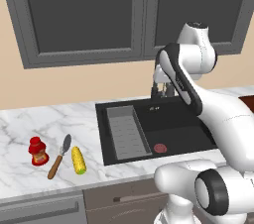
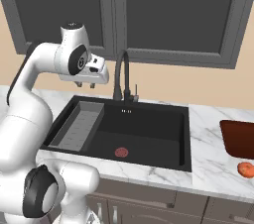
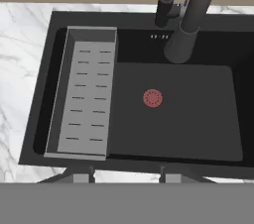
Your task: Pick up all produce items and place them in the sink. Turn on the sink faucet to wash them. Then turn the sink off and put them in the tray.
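The jaws (image 2: 85,85) hang high over the sink (image 1: 173,131) near the tap (image 2: 120,77), holding nothing, and they are apart. The corn (image 1: 78,160) lies on the desk (image 1: 30,129) in the lower left of the left base view, far off to the left of the jaws, short of the spatula (image 1: 59,156) and bottle (image 1: 37,151); its long side runs from near to far, and I cannot tell which end is green. The orange veg (image 2: 245,169) sits at the lower right of the right base view, just below the tray (image 2: 240,139), so I think the arm must swing far either way.
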You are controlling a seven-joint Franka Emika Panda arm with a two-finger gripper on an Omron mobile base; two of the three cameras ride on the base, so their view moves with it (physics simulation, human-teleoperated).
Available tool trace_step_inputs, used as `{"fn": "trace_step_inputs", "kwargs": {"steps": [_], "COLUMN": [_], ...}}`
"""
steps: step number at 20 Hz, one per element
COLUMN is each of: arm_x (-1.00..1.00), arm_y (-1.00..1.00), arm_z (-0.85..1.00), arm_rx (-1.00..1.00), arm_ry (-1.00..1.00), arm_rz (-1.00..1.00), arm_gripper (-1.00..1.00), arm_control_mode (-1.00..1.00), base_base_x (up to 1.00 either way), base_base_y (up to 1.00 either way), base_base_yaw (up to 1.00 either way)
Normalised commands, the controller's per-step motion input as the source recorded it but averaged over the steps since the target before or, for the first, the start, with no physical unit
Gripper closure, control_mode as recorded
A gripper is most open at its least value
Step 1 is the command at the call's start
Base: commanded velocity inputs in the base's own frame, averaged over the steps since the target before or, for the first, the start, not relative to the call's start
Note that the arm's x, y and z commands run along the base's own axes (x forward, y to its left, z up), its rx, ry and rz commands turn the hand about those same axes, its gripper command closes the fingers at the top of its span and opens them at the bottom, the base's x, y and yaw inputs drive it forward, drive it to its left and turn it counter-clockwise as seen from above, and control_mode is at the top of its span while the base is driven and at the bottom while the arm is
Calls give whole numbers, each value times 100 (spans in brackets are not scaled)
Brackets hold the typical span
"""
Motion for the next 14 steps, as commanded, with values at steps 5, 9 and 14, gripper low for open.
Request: {"fn": "trace_step_inputs", "kwargs": {"steps": [5, 9, 14], "arm_x": [-7, -47, -60], "arm_y": [0, 9, 36], "arm_z": [0, -9, -24], "arm_rx": [0, 0, 0], "arm_ry": [0, 0, 2], "arm_rz": [0, 0, 0], "arm_gripper": [-100, -100, -100], "arm_control_mode": [-100, -100, -100], "base_base_x": [0, 0, 0], "base_base_y": [0, 0, 0], "base_base_yaw": [0, 0, 0]}}
